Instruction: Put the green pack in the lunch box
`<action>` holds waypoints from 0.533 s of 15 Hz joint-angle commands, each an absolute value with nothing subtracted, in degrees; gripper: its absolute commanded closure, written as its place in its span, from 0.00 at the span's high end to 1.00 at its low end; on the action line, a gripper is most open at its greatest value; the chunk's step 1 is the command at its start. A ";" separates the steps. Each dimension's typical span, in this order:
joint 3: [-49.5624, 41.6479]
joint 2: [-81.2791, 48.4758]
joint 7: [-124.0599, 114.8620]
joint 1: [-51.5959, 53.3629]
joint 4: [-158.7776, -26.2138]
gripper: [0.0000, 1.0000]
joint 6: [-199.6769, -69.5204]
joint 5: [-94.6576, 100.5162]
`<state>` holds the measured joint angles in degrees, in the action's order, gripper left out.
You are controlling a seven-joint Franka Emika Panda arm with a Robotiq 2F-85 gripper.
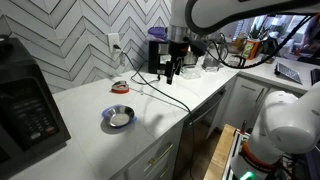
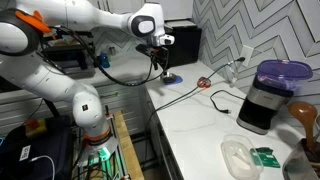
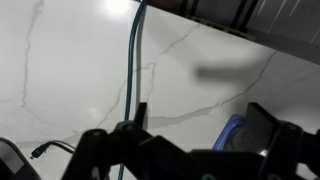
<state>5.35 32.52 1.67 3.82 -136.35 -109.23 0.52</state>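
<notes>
The green pack (image 2: pixel 265 156) lies on the white counter at the near right of an exterior view, right beside a clear plastic lunch box (image 2: pixel 238 158). My gripper (image 2: pixel 160 63) hangs above the far end of the counter, well away from both, and also shows in an exterior view (image 1: pixel 172 70). In the wrist view the gripper (image 3: pixel 200 118) is open and empty, its two dark fingers spread over bare marble. The pack and the lunch box are out of the wrist view.
A blue bowl (image 2: pixel 172 78) sits just below the gripper and shows in both exterior views (image 1: pixel 118 117) and the wrist view (image 3: pixel 232 130). A cable (image 3: pixel 133 60) runs across the counter. A purple-lidded appliance (image 2: pixel 268 95) stands by the wall, and a microwave (image 1: pixel 25 100) stands at the end.
</notes>
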 commanded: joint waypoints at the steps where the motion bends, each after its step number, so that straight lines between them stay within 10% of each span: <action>1: 4.97 32.46 1.44 4.30 -136.26 1.00 -109.14 0.76; 8: 0.37 29.76 -3.02 -2.67 -134.48 1.00 -112.99 3.51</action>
